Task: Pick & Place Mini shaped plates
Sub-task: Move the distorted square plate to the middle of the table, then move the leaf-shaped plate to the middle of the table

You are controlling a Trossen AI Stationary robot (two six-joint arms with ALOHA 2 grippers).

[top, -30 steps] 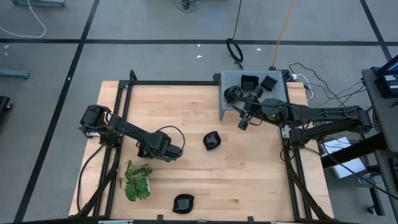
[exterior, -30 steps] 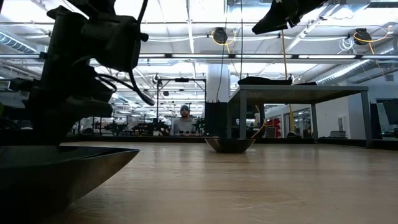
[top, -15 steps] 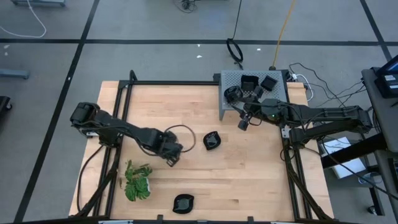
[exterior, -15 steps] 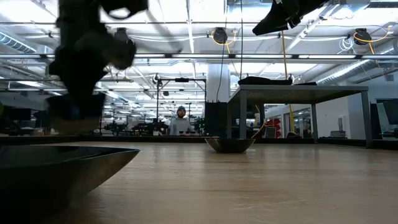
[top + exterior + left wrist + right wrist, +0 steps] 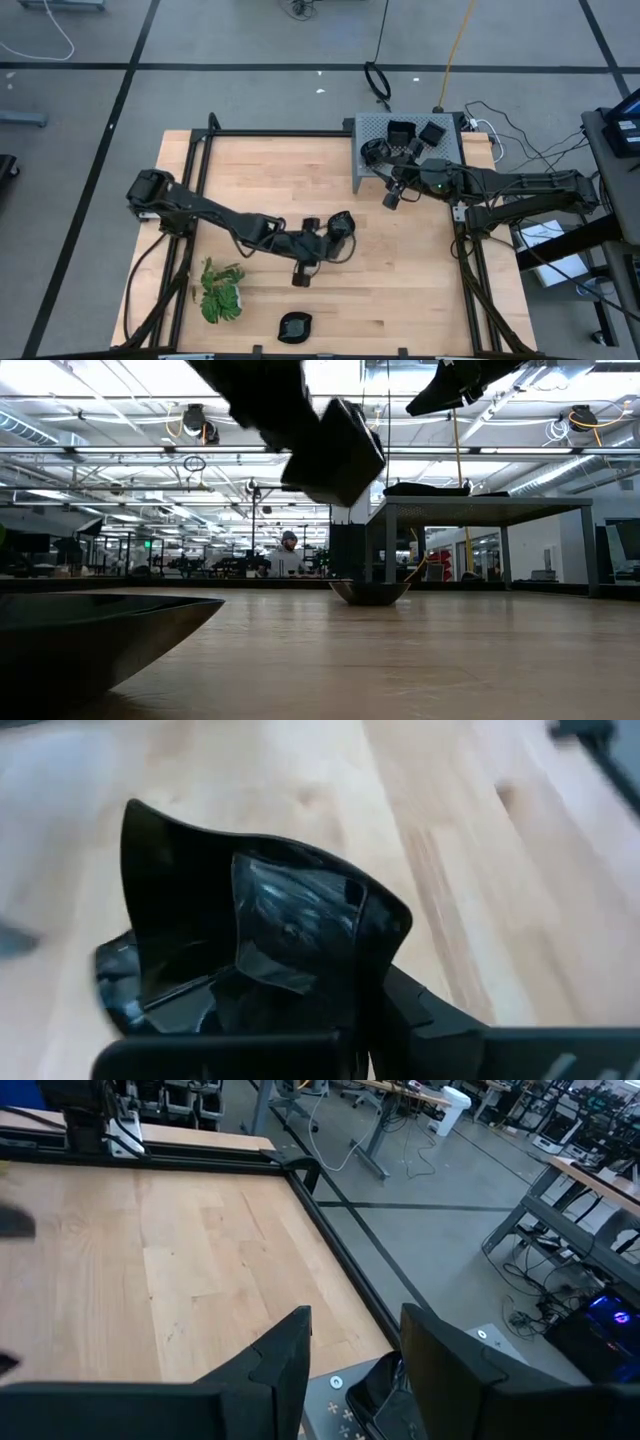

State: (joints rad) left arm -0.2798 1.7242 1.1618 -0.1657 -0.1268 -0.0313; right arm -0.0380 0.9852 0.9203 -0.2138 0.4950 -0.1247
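Note:
My left gripper [image 5: 335,236] reaches over the table's middle, shut on a glossy black mini plate [image 5: 285,925] that fills the left wrist view. The low view shows that plate as a dark square shape [image 5: 335,450] high above the wood. A second plate [image 5: 370,592] rests on its base at the table's middle. A third [image 5: 295,326] lies near the front edge. My right gripper [image 5: 392,198] hangs open by the near left corner of the grey perforated box [image 5: 372,178], which holds more plates [image 5: 401,131], and nothing is between its fingers [image 5: 290,1355]. My left gripper pinches the plate by the rim nearest the wrist [image 5: 300,1020]; the plate itself hides the fingertips. The fingers slant down toward the table's right. The plate is lifted clear of the wood, tilted, with its hollow side facing back at the wrist.
A green leafy plant [image 5: 220,290] lies at the near left. Black frame rails [image 5: 190,200] run along the table's left, far and right sides. Cables trail behind the box [image 5: 480,125]. Bare wood lies between the middle plate and the right rail. A person [image 5: 290,555] sits far behind the table.
My left gripper has swung from left of the middle toward the table's right and risen. Its wrist has rolled and tipped from pointing down to a slant. The plates on the table have stayed put.

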